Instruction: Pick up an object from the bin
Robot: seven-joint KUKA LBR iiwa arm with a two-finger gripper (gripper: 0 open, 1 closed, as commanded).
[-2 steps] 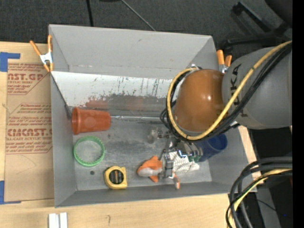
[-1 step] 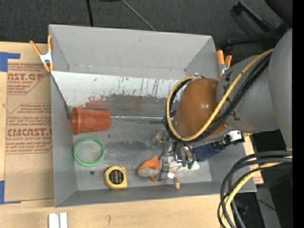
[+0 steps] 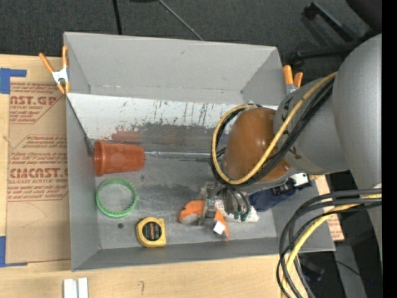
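Hand point(image 3: 217, 210) is low at the bin's front-right corner, directly over a small orange-and-white thing point(image 3: 192, 213). Can't tell its opening or whether it has a hold. Front wall point(image 3: 186, 252) is just beside it. Yellow tape measure point(image 3: 151, 231) is near on its left. Green ring point(image 3: 115, 197) and orange cup point(image 3: 119, 158) are close together beyond, almost touching.

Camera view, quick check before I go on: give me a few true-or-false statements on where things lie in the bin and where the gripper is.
1. The orange cup lies on its side at the bin's left. True.
2. The green ring sits inside the cup. False: it lies flat on the bin floor beside the cup.
3. The yellow tape measure lies near the ring. True.
4. The gripper is over the cup. False: it is at the bin's right, by a small orange and white thing.
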